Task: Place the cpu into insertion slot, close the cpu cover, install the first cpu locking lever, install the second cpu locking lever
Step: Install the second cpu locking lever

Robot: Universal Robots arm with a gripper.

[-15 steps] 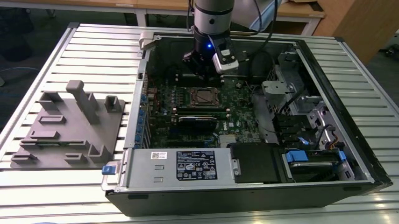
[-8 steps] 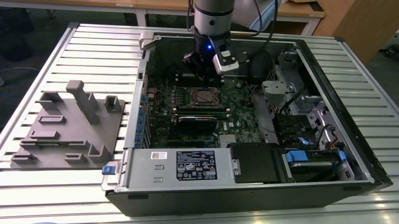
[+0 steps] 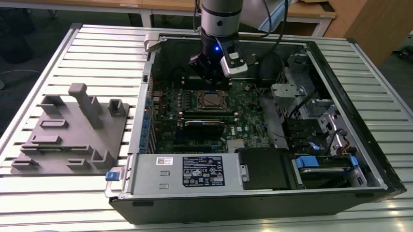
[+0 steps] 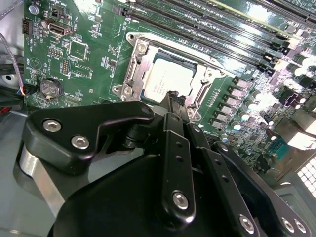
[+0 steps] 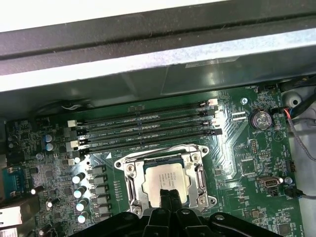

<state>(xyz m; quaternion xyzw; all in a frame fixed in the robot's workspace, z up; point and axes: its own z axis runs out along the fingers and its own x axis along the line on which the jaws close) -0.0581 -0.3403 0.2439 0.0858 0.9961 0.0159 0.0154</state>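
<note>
The gripper (image 5: 168, 193) hangs low over the motherboard, its two fingers (image 4: 174, 101) pressed together with no gap between them and nothing held; in both wrist views their tips sit right at the near edge of the cpu (image 5: 164, 179). In the exterior view the gripper (image 3: 208, 72) sits at upper centre of the frame, just above the socket.

The cpu (image 4: 166, 82) already lies flat inside the insertion slot (image 5: 165, 181), at lower centre of the first wrist view. Its top is pale, dull silver with faint dark print, square, and level with the frame around it. The cpu cover (image 5: 129, 178) appears as a bright metal frame with screws at its corners bordering the chip; whether it is fully down and latched I cannot tell.

As a judgement, the step in hand is working the cover or a lever with the closed fingertips. To do it well the tips should push on the metal frame or lever, not on the chip's face, and travel slowly and straight so nothing skids onto the sockets nearby.

Further out, long black memory slots (image 5: 148, 131) run above the socket in the first wrist view, and the open computer case (image 3: 361, 121) rests on a slatted tabletop (image 3: 84, 53).
</note>
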